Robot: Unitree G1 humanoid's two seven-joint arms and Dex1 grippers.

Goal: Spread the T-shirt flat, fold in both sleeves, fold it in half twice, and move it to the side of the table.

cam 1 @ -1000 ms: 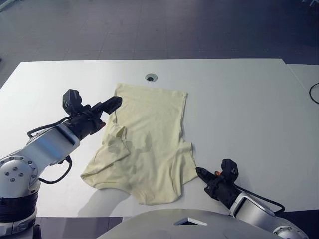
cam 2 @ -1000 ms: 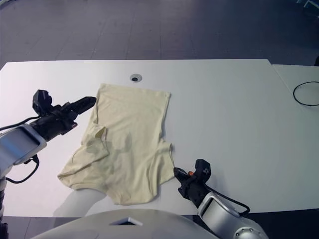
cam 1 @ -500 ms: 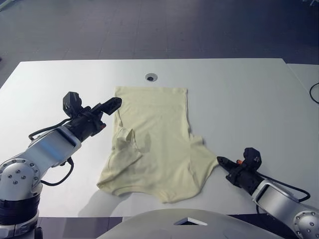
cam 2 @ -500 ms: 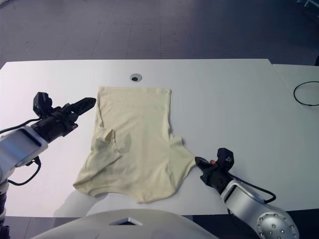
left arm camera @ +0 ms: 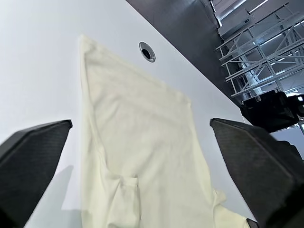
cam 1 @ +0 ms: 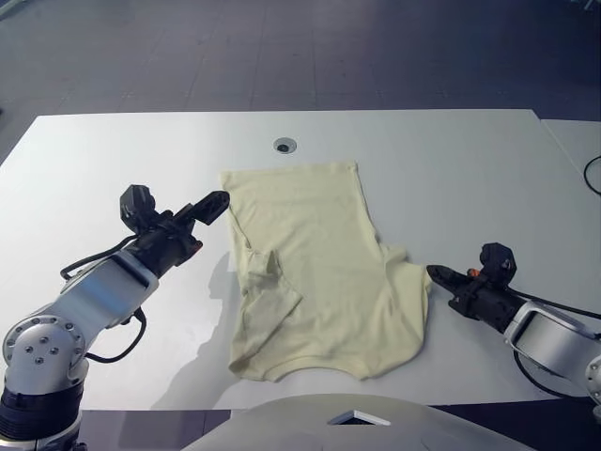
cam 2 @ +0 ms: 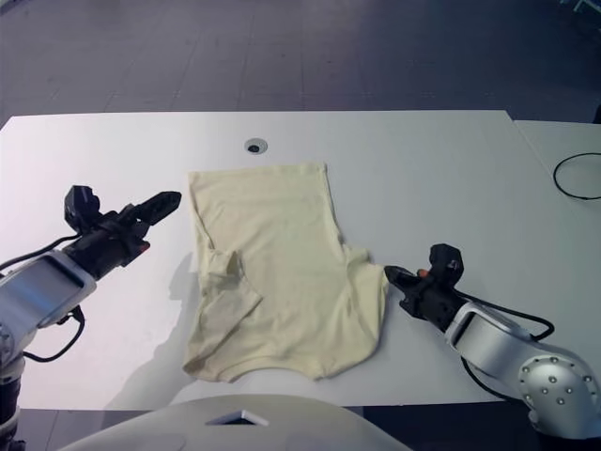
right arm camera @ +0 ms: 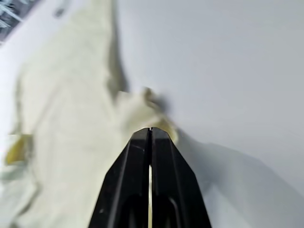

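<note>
A pale yellow fabric T-shirt (cam 1: 324,249) lies on the flat white bench (cam 1: 470,169), between the two tools. Its straight hem is on the far side of both tools, and its neck end is close to the near edge of the bench.

The right tool (cam 1: 437,274) is held low above the bench at the shirt's right side. Its two black fingers (right arm camera: 137,190) are pressed together with only a hairline slit between them. They pinch the tip of the right sleeve (cam 1: 410,270), and the cloth bunches in small wrinkles just ahead of the tips. The rest of the garment stretches from this tool towards the left tool.

The left tool (cam 1: 219,200) hangs above the bench just beside the shirt's left edge, near the far left corner of the hem. It points across the cloth and casts a shadow on the bench beneath it. Its fingers (left arm camera: 33,152) are spread wide and hold nothing. The shirt body runs ahead of them, and the fingers are not touching the cloth. Nearer the robot than this tool, the left sleeve (cam 1: 266,272) is folded over onto the shirt body in a crumpled flap.

Beyond the hem, farther off than either tool, is a small round metal-rimmed hole (cam 1: 285,146) in the bench.
</note>
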